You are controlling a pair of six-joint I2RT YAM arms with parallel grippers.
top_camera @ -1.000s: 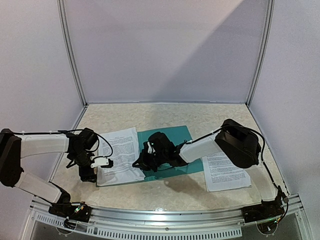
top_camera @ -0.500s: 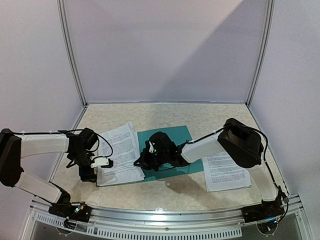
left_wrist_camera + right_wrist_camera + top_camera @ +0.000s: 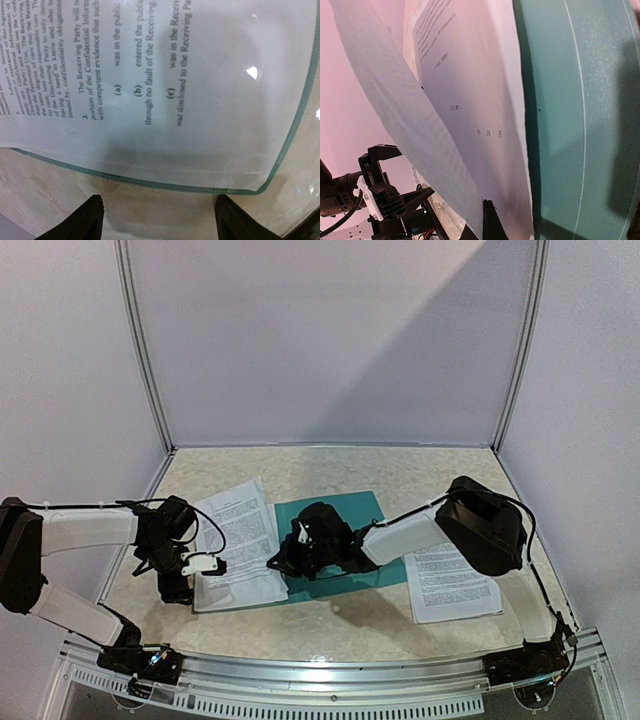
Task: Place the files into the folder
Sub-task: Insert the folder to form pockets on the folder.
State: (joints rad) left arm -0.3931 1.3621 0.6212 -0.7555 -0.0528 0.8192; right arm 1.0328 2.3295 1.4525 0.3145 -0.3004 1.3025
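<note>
The teal folder [image 3: 350,517] lies flat mid-table, and its teal face [image 3: 575,110] fills the right of the right wrist view. White printed files [image 3: 238,535] lie to its left, their right edge raised. My right gripper [image 3: 284,562] is shut on that raised edge. Up close its fingertips [image 3: 489,220] pinch the lifted paper [image 3: 470,100], with a frosted sheet [image 3: 395,110] curving beside it. My left gripper [image 3: 178,585] is open at the files' near left corner, its jaws [image 3: 160,215] empty and just short of a teal-edged frosted sheet [image 3: 150,184] over printed text [image 3: 125,90].
Another printed sheet [image 3: 450,582] lies on the table right of the folder, partly under my right arm [image 3: 480,525]. Grey walls with metal posts [image 3: 145,350] enclose the left, back and right. A metal rail [image 3: 330,670] runs along the near edge.
The right edge of the files has risen and tipped a little leftward, the far corner shifting left and up. Both arms have hardly moved and both grippers keep their state.
</note>
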